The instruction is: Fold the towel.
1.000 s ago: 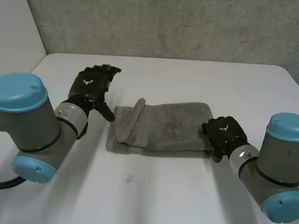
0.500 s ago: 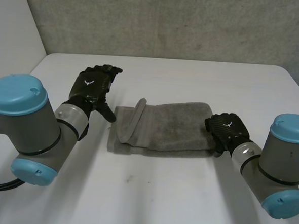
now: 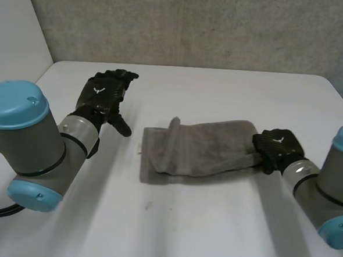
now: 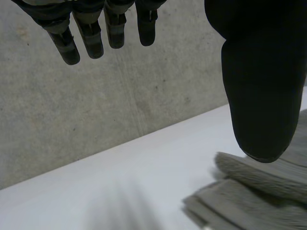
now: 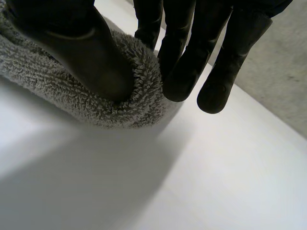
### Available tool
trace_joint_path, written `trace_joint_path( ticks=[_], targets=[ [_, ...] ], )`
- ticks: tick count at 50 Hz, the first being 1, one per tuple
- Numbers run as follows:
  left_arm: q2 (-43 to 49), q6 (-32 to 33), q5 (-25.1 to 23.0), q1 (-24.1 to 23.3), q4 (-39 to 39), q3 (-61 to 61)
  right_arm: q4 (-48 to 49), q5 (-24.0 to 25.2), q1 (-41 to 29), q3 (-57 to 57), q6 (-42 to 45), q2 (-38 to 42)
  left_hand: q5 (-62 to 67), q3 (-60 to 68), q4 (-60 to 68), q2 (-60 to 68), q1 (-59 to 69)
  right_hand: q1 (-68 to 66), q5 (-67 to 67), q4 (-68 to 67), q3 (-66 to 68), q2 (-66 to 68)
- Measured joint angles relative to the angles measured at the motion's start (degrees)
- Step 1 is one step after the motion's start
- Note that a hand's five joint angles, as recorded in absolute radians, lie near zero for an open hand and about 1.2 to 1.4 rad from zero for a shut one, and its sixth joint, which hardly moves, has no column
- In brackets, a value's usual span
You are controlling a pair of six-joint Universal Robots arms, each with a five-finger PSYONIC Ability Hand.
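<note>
One folded grey towel [image 3: 202,151] on the table [image 3: 200,235] near its middle, right hand [image 3: 278,148] pinching the towel's right end between thumb and fingers, left hand [image 3: 102,96] near the left edge, fingers straight, holding nothing.

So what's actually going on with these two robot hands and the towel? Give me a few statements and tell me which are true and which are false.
1. The right robot hand pinches one end of the towel between thumb and fingers. True.
2. The left robot hand is gripping the towel too. False: it is open, fingers relaxed, and apart from the towel, off to the side of its other end.
3. The towel lies spread flat in a single layer. False: it is already doubled into layers, with a raised fold standing up near the end closest to the left robot hand.
4. The towel is grey and rests on a white table. True.
</note>
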State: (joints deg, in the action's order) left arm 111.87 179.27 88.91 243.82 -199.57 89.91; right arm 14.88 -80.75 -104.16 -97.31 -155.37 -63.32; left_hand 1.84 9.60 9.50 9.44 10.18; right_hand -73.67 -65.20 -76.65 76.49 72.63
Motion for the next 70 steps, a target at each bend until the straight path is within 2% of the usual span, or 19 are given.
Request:
trace_joint_path(
  ticks=[4, 7, 13, 17, 21, 24, 25, 28, 30, 35, 40, 45, 54, 61, 66, 70],
  targets=[
    [-1.73, -0.10, -0.13, 0.14, 0.09, 0.13, -2.68, 0.25, 1.03, 1.29, 9.10, -2.06, 0.00, 0.00, 0.00, 0.00, 0.00, -0.22, 0.00, 0.00, 0.00, 0.00],
    [-3.53, -0.18, -0.18, 0.22, 0.05, 0.02, -3.98, 0.56, -1.67, 4.56, 15.13, -2.78, 0.00, 0.00, 0.00, 0.00, 0.00, -0.30, 0.00, 0.00, 0.00, 0.00],
    [-6.17, -0.39, -0.13, 0.31, -0.02, -0.74, -4.51, 1.43, -14.67, 13.60, 18.19, 0.79, 0.00, 0.00, 0.00, 0.00, 0.00, -0.56, -0.47, 0.00, 0.00, 0.58],
    [-7.70, -0.52, 0.05, 0.42, -0.03, -1.36, -5.29, 3.26, -26.63, 19.74, 20.37, 7.60, 0.00, 0.00, 0.00, 0.00, 0.00, -0.60, -0.47, 0.00, 0.00, 0.58],
    [-7.99, -0.53, 0.11, 0.53, -0.03, -1.49, -5.98, 4.73, -32.34, 21.34, 24.31, 12.01, 0.00, 0.00, 0.00, 0.00, 0.00, -0.67, -0.47, 0.00, 0.00, 0.58],
    [-7.89, -0.53, 0.13, 0.58, -0.03, -1.50, -6.11, 4.57, -34.58, 21.65, 26.66, 13.63, 0.00, 0.00, 0.00, 0.00, 0.00, 18.52, 19.82, 20.02, -19.96, -18.65],
    [-7.74, -0.52, 0.13, 0.56, -0.03, -1.48, -6.03, 3.89, -34.87, 21.57, 26.82, 13.57, 0.00, 0.00, 0.00, 0.00, 0.00, 31.73, 32.99, 33.03, -32.87, -32.00],
    [-7.10, -0.49, 0.11, 0.39, -0.09, -1.42, -5.31, 0.95, -33.79, 20.68, 24.13, 11.60, 0.00, 0.00, 0.00, 0.00, 0.00, 55.51, 57.67, 57.95, -57.98, -55.72],
    [-6.42, -0.47, 0.10, 0.19, -0.16, -1.47, -4.57, -0.70, -32.06, 19.60, 20.35, 9.51, 0.00, 0.00, 0.00, 0.00, 0.00, 59.02, 61.71, 61.87, -62.31, -58.74],
    [-3.70, -0.53, 0.13, -0.77, -0.27, -2.32, -2.44, -2.81, -26.00, 14.91, 5.62, 1.96, 0.00, 0.00, 0.00, 0.00, 0.00, 60.16, 61.71, 61.97, -62.67, -58.78],
    [-0.33, -0.75, 0.20, -2.63, -0.29, -4.06, -1.76, -2.55, -19.55, 10.86, -9.52, -3.84, 0.00, 0.00, 0.00, 0.00, 0.00, 60.17, 61.71, 61.97, -62.67, -58.78],
    [4.03, -1.45, 0.21, -5.16, -0.07, -6.14, -2.73, -1.64, -15.37, 10.03, -17.41, -3.89, 0.00, 0.00, 0.00, 0.00, 0.00, 60.21, 61.71, 61.97, -62.67, -58.78],
    [13.16, -2.55, 1.18, -9.90, 0.24, -8.36, -6.05, 1.81, -13.30, 13.43, -18.81, 4.76, 0.00, 0.00, 0.00, 0.00, 0.00, 60.34, 61.71, 61.97, -62.67, -58.78],
    [17.28, -2.40, 3.66, -10.79, 0.68, -8.28, -7.03, 2.19, -13.79, 16.74, -16.09, 10.53, 0.00, 0.00, 0.00, 0.00, 0.06, 60.35, 61.71, 61.97, -62.67, -58.78],
    [15.77, -2.16, 5.07, -10.56, 2.14, -8.33, -7.18, 1.67, -14.08, 17.76, -14.30, 9.16, 0.00, 0.00, 0.00, 0.00, 0.06, 60.35, 61.71, 61.97, -62.67, -58.78],
    [10.64, -2.10, 5.61, -10.21, 4.41, -8.81, -7.10, 0.70, -13.85, 17.83, -13.74, 3.51, 0.00, 0.00, 0.00, 0.00, 0.06, 60.35, 61.71, 61.97, -62.67, -58.78]
  ],
)
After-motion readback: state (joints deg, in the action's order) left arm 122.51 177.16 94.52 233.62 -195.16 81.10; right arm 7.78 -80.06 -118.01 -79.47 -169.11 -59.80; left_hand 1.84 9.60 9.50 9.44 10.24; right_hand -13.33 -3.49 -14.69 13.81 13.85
